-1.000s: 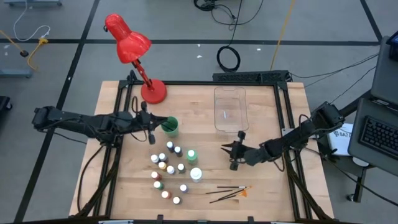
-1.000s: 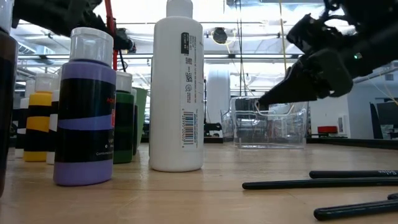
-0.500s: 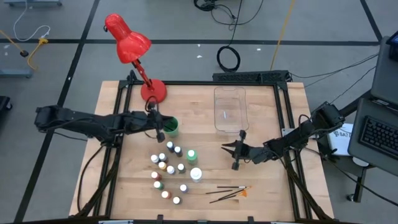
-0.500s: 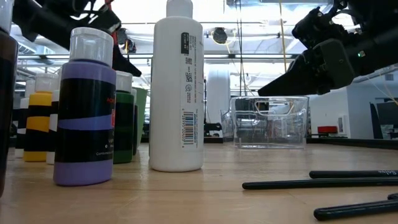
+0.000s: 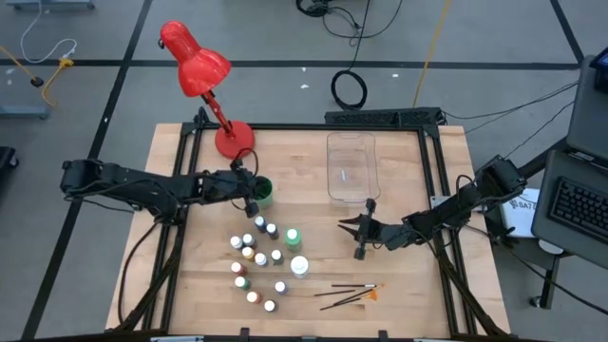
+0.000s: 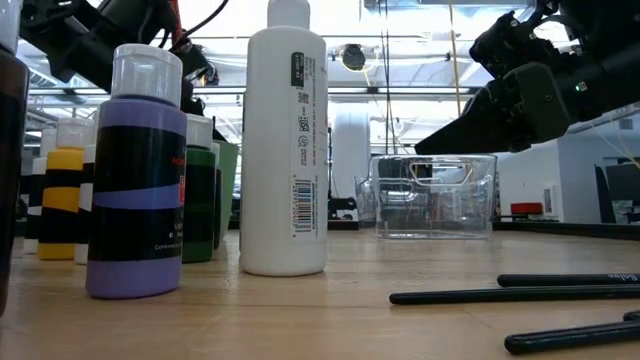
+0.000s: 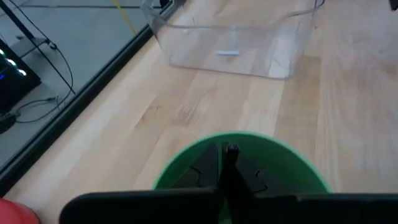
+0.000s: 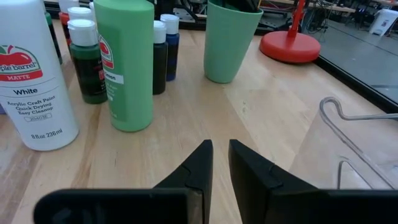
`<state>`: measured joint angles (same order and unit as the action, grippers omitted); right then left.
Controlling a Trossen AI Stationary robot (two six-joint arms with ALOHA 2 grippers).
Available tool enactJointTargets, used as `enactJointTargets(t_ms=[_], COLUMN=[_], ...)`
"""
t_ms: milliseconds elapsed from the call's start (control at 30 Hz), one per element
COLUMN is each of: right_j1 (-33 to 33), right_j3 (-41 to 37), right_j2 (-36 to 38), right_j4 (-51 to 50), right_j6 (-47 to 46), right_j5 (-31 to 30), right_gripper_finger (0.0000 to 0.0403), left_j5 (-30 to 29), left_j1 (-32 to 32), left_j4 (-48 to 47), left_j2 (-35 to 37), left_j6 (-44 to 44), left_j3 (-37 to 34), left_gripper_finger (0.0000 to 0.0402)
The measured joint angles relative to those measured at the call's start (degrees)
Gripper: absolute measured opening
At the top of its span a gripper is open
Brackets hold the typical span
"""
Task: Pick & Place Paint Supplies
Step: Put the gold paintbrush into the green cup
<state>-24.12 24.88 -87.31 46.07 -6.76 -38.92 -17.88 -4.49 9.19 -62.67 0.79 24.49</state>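
Note:
Several small white-capped paint bottles (image 5: 255, 258) stand in a cluster on the table, with a larger green bottle (image 5: 293, 236) and a white bottle (image 5: 299, 267) on the cluster's right. Thin dark paintbrushes (image 5: 350, 293) lie near the front edge. My left gripper (image 5: 252, 198) hovers over the green cup (image 5: 264, 195), shut on a thin dark stem that looks like a paintbrush (image 7: 231, 149). My right gripper (image 5: 343, 226) hangs above bare wood right of the bottles, slightly open, with nothing between its fingers (image 8: 200, 163). My left gripper pinches a thin dark stem between its two fingertips (image 7: 214, 163). The stem's end (image 7: 231, 148) sticks out past the fingers over the mouth of the green cup (image 7: 186, 163). The fingers hide the rest of the stem, and I cannot tell its length.
A clear plastic bin (image 5: 351, 166) stands at the far middle of the table, just beyond my right gripper. A red desk lamp (image 5: 204, 76) stands on its base at the far left corner. Bare wood lies between the bottles and the bin.
My left gripper has moved toward the table's right and down toward the green cup's mouth. My right gripper has tipped its fingers up a little, closer to level, and otherwise stayed put. The bottles and loose brushes have not moved.

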Motion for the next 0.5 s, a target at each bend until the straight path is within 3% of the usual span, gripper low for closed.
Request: enactJointTargets(t_ms=[500], right_j1=[0.00], right_j3=[0.00], right_j2=[0.00], right_j4=[-0.03], right_j6=[-0.02], right_j5=[0.04], right_gripper_finger=[0.0043], left_j5=[0.59], left_j1=[-0.04], left_j4=[0.48], left_j2=[0.17], left_j6=[-1.76], left_j3=[0.00], left_gripper_finger=[0.0028])
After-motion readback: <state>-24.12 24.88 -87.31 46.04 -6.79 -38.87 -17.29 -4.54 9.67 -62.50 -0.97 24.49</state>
